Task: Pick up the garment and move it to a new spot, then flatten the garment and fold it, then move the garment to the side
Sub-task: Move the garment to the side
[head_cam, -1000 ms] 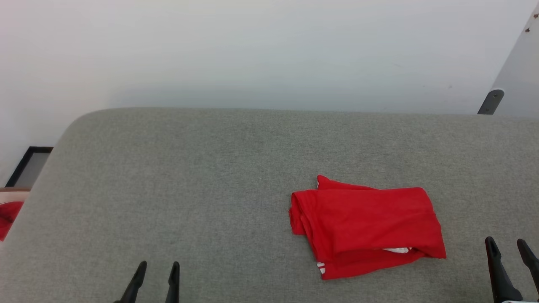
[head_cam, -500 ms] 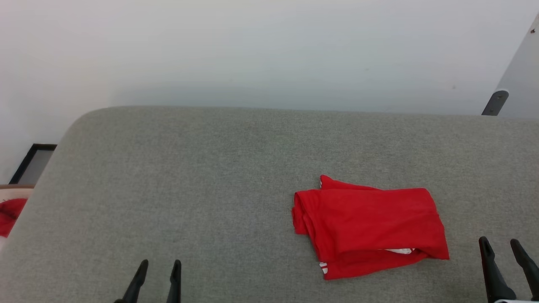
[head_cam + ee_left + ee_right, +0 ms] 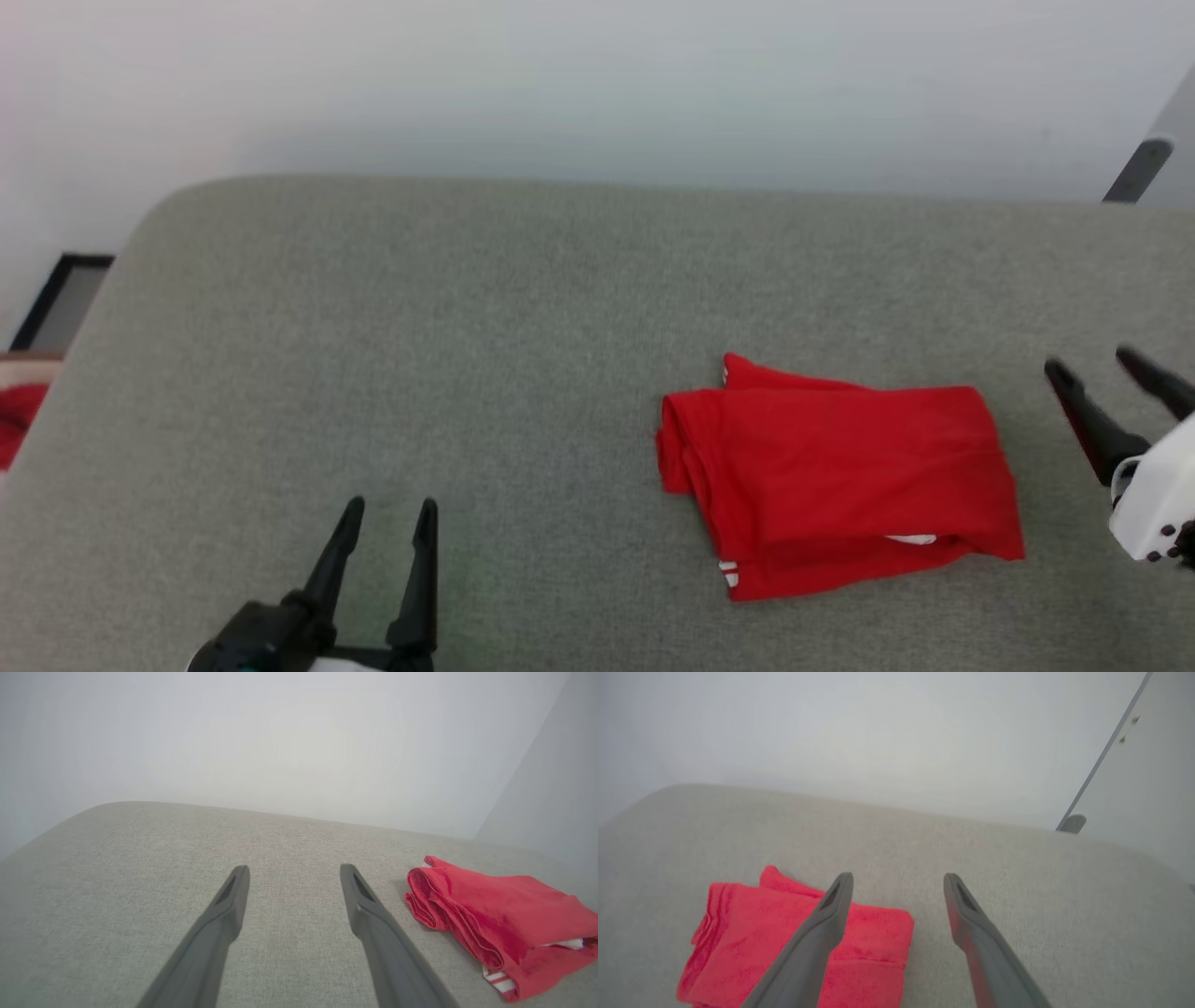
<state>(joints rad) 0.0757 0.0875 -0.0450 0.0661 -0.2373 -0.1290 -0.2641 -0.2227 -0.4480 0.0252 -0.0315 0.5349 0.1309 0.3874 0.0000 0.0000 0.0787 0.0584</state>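
A folded red shirt (image 3: 840, 476) lies on a grey counter (image 3: 373, 327). Either side, left claw (image 3: 391, 506) and right claw (image 3: 1088, 360) gape wide, empty.

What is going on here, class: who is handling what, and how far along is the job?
A two-armed robot faces a red garment lying folded on a grey padded surface. Neither gripper holds it: the left gripper hovers open to its left, the right gripper open just to its right.
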